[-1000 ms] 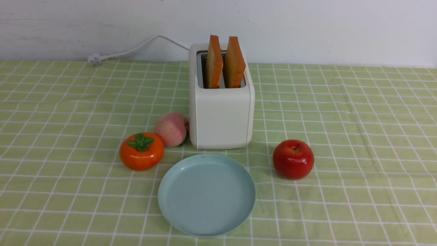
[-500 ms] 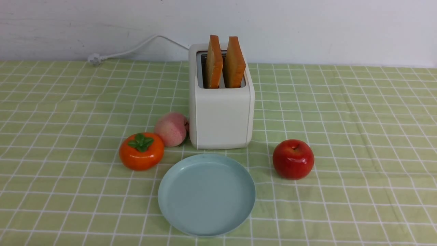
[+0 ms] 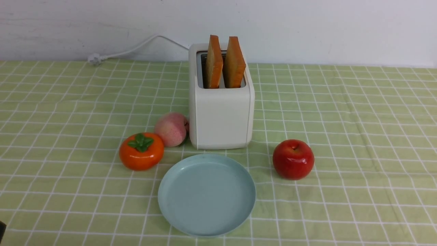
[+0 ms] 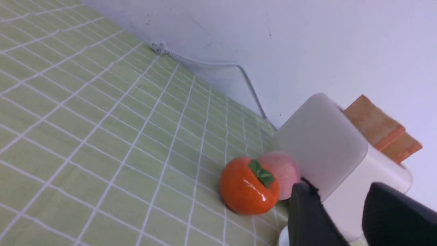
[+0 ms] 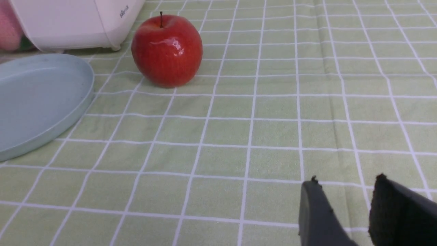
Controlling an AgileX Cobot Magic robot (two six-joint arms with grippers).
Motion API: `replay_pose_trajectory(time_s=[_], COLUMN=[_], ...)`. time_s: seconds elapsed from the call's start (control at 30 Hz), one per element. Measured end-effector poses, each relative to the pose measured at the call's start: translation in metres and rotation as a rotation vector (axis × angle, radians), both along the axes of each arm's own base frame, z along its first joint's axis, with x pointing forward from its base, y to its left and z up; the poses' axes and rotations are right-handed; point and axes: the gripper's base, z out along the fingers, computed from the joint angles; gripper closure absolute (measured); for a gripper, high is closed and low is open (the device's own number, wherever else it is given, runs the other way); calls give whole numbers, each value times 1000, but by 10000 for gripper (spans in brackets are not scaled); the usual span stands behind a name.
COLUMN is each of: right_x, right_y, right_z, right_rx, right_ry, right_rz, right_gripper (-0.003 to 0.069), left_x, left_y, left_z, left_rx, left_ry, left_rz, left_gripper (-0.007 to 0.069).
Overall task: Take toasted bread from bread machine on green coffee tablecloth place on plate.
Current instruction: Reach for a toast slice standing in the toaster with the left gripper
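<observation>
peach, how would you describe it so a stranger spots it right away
Find the cream-white bread machine mid-table. The peach sits at its base on the robot's left. It is pale pink and matte, unlike the glossy orange persimmon beside it or the red apple.

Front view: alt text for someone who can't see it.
A cream-white toaster holds two upright orange-crusted toast slices on a light green checked tablecloth. An empty round pale blue plate lies in front, flanked by an orange persimmon, a pink peach and a red apple.

Well ahead of the right hand [image 5: 346,177], the bread machine [image 5: 68,24] and the plate [image 5: 41,99] run off the picture's edge, slots unseen.
</observation>
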Motion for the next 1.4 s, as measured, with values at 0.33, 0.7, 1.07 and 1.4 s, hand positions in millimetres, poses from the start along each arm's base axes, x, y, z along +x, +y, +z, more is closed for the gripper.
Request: replay_pose_trajectory(time_s=[0.33, 0.7, 1.07, 1.4], right_x=[4, 4, 39, 75], right_y=[2, 9, 38, 44], right_z=[14, 58, 163, 213], right_rx=[290, 454, 49, 51], right_ry=[-137, -187, 122, 144], right_rz=[-47, 18, 437, 513], right_gripper=[419, 470, 659, 659], left_x=[0, -9, 48, 105], left_y=[3, -8, -32, -73], left_z=[5, 69, 141, 154], left_rx=[-433, -134, 295, 459], left_ry=[-48, -118, 89, 175], left_rz=[12, -99, -345, -589], left_gripper=[386, 589, 638, 638])
